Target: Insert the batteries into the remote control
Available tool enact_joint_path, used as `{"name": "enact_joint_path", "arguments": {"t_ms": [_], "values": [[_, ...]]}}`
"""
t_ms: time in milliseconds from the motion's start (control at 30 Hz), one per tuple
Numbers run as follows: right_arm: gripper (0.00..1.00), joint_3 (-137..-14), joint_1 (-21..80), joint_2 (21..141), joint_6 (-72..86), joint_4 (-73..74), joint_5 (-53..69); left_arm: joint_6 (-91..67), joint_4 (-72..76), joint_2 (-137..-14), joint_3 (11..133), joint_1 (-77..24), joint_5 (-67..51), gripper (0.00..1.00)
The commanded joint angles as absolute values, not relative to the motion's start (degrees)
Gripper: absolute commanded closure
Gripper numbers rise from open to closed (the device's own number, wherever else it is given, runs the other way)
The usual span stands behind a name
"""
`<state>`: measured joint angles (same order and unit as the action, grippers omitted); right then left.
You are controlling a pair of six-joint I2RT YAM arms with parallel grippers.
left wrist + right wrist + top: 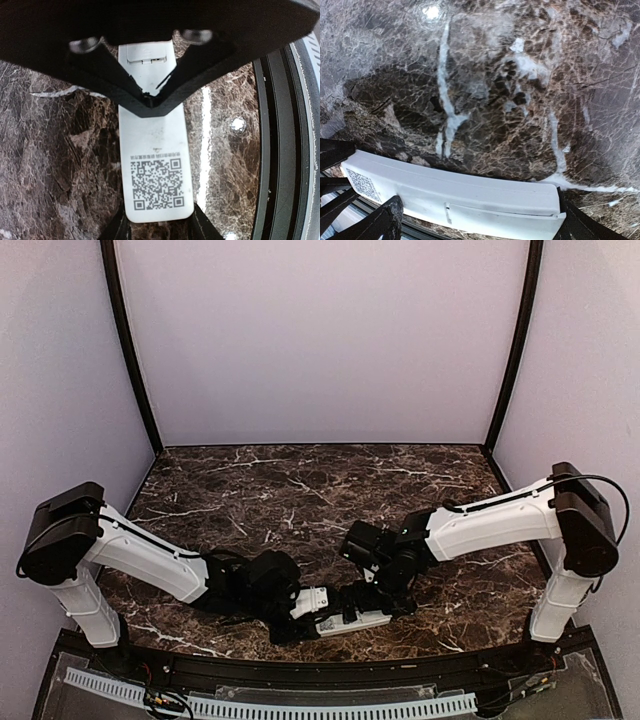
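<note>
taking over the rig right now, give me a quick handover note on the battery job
Left gripper: fingers shut on the sides of the slim white rectangular remote control. The remote is back up near the front edge of the dark marble table, with its square code sticker showing.
Right gripper: open above the remote, gripping nothing.
Batteries: not visible in any view.
Done: cannot tell whether any are loaded.
Left: find the batteries, check the recess, load if needed.

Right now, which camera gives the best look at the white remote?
The left wrist view: the remote fills the middle, back side up, its square code sticker sharp. The right wrist view catches it lengthwise along the bottom edge, partly cut off. The top view shows only a small white sliver.
</note>
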<state>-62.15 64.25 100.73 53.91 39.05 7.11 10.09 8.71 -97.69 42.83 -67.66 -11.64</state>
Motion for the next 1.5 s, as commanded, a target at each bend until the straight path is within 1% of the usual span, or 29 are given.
{"name": "enact_joint_path", "arguments": {"t_ms": [0,167,467,833,1133,1300,1333,1367,1400,1433,1467], "values": [[0.01,-62.43,66.24,103.33,54.13,32.65,9.67,10.33,8.61,-99.91,43.64,-67.61,-13.65,0.66],[0.01,-61.59,66.06,101.51,53.95,33.89,8.4,10.28,8.65,-99.87,43.47,-67.59,-13.56,0.66],[0.01,-60.12,62.45,99.1,52.46,42.8,2.77,10.54,7.69,-98.37,42.09,-67.61,-12.42,0.66],[0.01,-60.58,61.48,98.51,49.39,42.12,4.03,10.59,7.05,-98.61,42.53,-67.59,-12.48,0.65],[0.01,-65.11,60.45,91.08,45.29,45.83,2.51,10.59,7.03,-98.79,42.62,-67.59,-12.48,0.65],[0.01,-60.99,56.0,86.26,45.76,47.91,2.58,10.63,6.97,-98.82,42.63,-67.59,-12.48,0.65],[0.06,-60.06,55.0,86.27,46.26,49.35,2.01,10.63,6.95,-98.8,42.63,-67.59,-12.48,0.65],[0.24,-59.36,54.43,86.58,46.68,50.83,1.04,10.63,6.95,-98.79,42.63,-67.59,-12.48,0.65],[0.44,-58.99,54.25,87.1,47.16,52.43,-0.34,10.63,6.94,-98.79,42.63,-67.59,-12.52,0.65],[0.66,-58.92,54.23,87.84,47.74,53.94,-1.93,10.63,6.94,-98.79,42.63,-67.59,-12.56,0.65],[0.83,-58.87,54.18,88.55,48.06,54.93,-3.0,10.63,6.99,-98.79,42.63,-67.59,-12.56,0.65]]}}
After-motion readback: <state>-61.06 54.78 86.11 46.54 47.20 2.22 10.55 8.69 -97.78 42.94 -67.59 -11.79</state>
